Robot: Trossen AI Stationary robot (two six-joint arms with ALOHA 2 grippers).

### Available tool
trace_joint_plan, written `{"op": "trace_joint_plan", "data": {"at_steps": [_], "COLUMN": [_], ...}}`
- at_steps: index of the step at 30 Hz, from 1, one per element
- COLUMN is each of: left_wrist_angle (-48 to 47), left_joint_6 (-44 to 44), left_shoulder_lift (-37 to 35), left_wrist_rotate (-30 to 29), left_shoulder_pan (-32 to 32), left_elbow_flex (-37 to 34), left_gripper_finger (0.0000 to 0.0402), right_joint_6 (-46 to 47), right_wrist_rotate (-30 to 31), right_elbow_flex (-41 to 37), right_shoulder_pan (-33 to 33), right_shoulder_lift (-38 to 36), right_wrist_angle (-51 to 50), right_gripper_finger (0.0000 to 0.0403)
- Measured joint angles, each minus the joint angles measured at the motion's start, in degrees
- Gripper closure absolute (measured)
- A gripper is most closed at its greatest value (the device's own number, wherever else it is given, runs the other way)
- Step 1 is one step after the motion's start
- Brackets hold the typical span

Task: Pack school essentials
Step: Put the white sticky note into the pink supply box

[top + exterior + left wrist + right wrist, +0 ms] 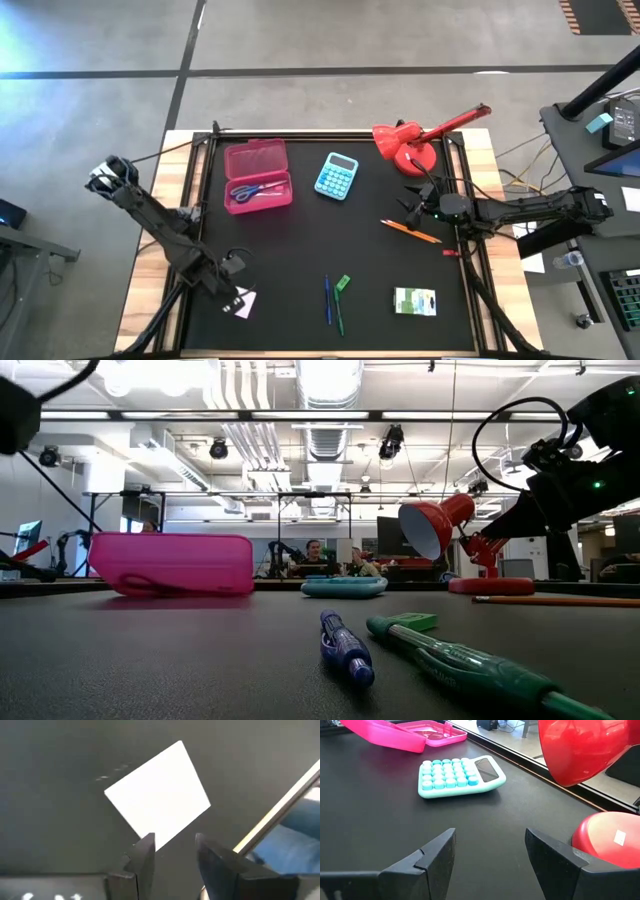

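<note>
My left gripper hovers open near the table's near-left corner, its fingertips at one corner of the pale note pad, which lies flat. My right gripper is open and low at the right side, beside the orange pencil. The blue-handled scissors lie inside the pink box. The blue pen, green pen, green eraser and white-green packet lie near the front edge.
A turquoise calculator lies ahead of my right gripper. The red lamp stands on its round base right beside that gripper. The dark mat's middle is bare. People sit in the room beyond.
</note>
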Motion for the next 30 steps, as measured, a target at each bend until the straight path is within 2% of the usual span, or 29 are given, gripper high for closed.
{"op": "trace_joint_plan", "data": {"at_steps": [8,13,20,25,30], "left_wrist_angle": [11.0,10.67,11.36,16.62,17.18], "left_joint_6": [-12.08,-17.25,-26.41,-27.85,-28.07], "left_shoulder_lift": [-3.98,-6.52,-6.19,-6.05,-5.5], "left_wrist_rotate": [-0.11,-1.58,-5.86,-8.47,-8.66], "left_shoulder_pan": [-1.76,-5.43,-9.13,-9.35,-9.35], "left_elbow_flex": [-10.4,-11.33,-12.89,-15.01,-16.06], "left_gripper_finger": [0.0278,0.0279,0.0279,0.0279,0.0279], "right_joint_6": [-0.07,-0.04,-0.04,-5.59,-5.64], "right_wrist_rotate": [0.01,0.01,0.01,0.05,0.12], "right_elbow_flex": [0.0,0.0,0.0,0.0,0.0], "right_shoulder_pan": [-0.11,-0.11,-0.11,-0.35,-0.36], "right_shoulder_lift": [-0.01,0.0,0.0,0.0,-0.02], "right_wrist_angle": [0.0,-0.02,-0.01,0.01,0.06], "right_gripper_finger": [0.0174,0.0174,0.0174,0.0174,0.0174]}}
